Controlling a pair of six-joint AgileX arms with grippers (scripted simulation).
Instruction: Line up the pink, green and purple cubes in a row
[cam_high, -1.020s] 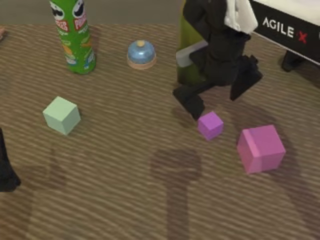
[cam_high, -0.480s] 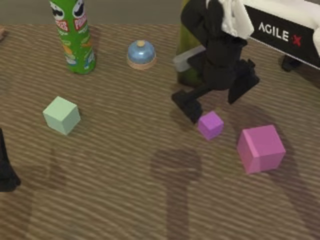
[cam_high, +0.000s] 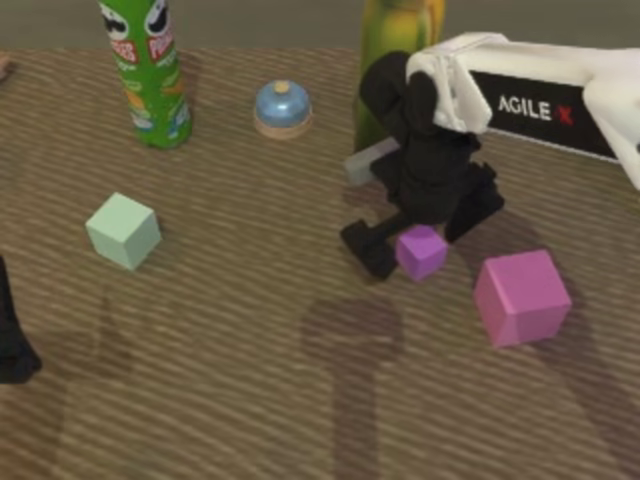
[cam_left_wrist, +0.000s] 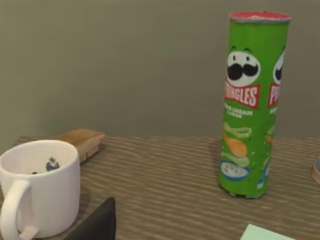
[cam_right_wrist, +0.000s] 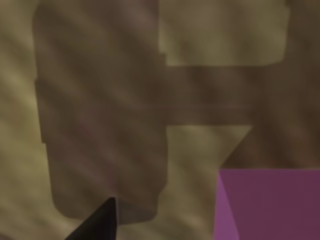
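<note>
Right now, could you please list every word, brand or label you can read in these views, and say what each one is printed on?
"AGILE X": on the white casing of the right arm, seen from the top view.
"PRINGLES": on the green chip can, left wrist view; the same logo shows partly on it from above.
"SOUR CREAM" and a line under it: on the same can, too small to read surely.
Nothing else carries text.

The top view looked steeply down over the whole table (cam_high: 230, 400). The left wrist view faced level across the table's left rear, sharing the chip can (cam_high: 148, 75) (cam_left_wrist: 254, 100) with it. The right wrist view pointed down very near, sharing the purple cube (cam_high: 421, 251) (cam_right_wrist: 270, 205).
</note>
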